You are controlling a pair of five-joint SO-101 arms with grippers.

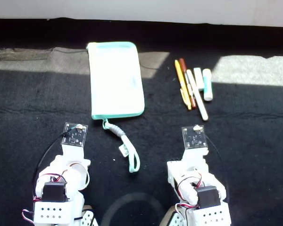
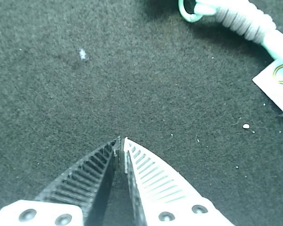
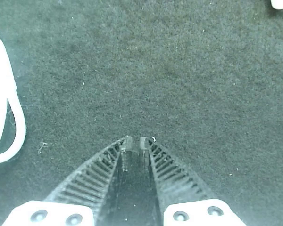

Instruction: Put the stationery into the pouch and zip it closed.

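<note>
Pouch (image 1: 115, 80) is lying flat at eleven o'clock from the arms, white with mint trim, its strap (image 1: 115, 128) trailing toward six o'clock. Stationery (image 1: 193, 87) is sitting at one o'clock, well apart from it, the pens overlapping so their count is proving hard to make out. Left gripper (image 2: 120, 141) is clenching on nothing; right gripper (image 3: 135, 142) is pinching all but together, empty, both hanging over black cloth (image 3: 179, 70).

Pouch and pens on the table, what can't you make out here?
Pouch, high view: sunlight glare washes out its face; zip open or closed is unclear.
Stationery, high view: too small and bunched to count surely.
Wrist strap, left wrist view: cut off by the picture's edge.
</note>
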